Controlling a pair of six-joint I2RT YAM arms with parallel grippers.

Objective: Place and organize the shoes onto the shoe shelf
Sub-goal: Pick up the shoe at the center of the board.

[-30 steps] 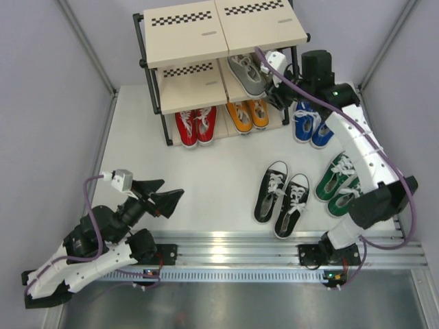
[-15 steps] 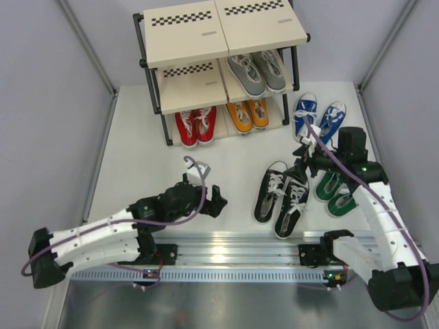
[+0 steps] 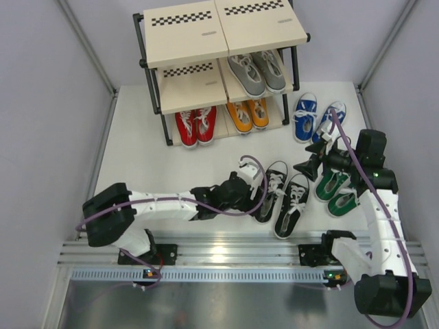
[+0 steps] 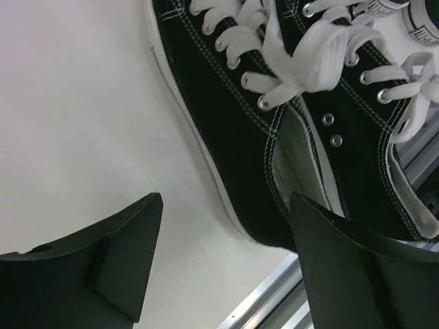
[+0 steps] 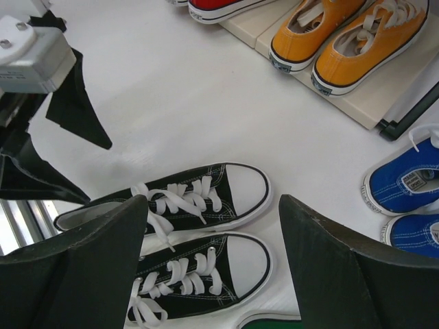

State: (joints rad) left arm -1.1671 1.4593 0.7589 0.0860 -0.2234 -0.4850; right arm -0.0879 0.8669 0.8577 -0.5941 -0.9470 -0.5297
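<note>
The white surface (image 3: 171, 171) carries one shoe shelf (image 3: 188, 34) of three tiers, standing at its far side. Inspection finds the task about half done, judged from how things lie. Three pairs are shelved: the grey pair (image 3: 257, 72) on the right half of the middle tier, and the red pair (image 3: 195, 127) and orange pair (image 3: 248, 114) side by side on the bottom tier. The top tier shows no shoes, and the left half of the middle tier appears bare. Three pairs are left on the surface: the blue pair (image 3: 319, 120) just beside the shelf's right end, the black pair (image 3: 281, 195) nearer the arms, and the green pair (image 3: 336, 192) to its right, partly hidden under the right arm. Count: six pairs and twelve shoes, six shelved and six not, with two arms in view. The left claw (image 4: 225, 205) stands low at the heel of the left black shoe with its fingers apart and nothing clamped; one finger overlaps the heel in the wrist view, and contact cannot be told. The right claw (image 5: 212, 205) hangs above the black pair with its fingers spread wide, holding nothing. The black pair looks to be the next item in hand.
</note>
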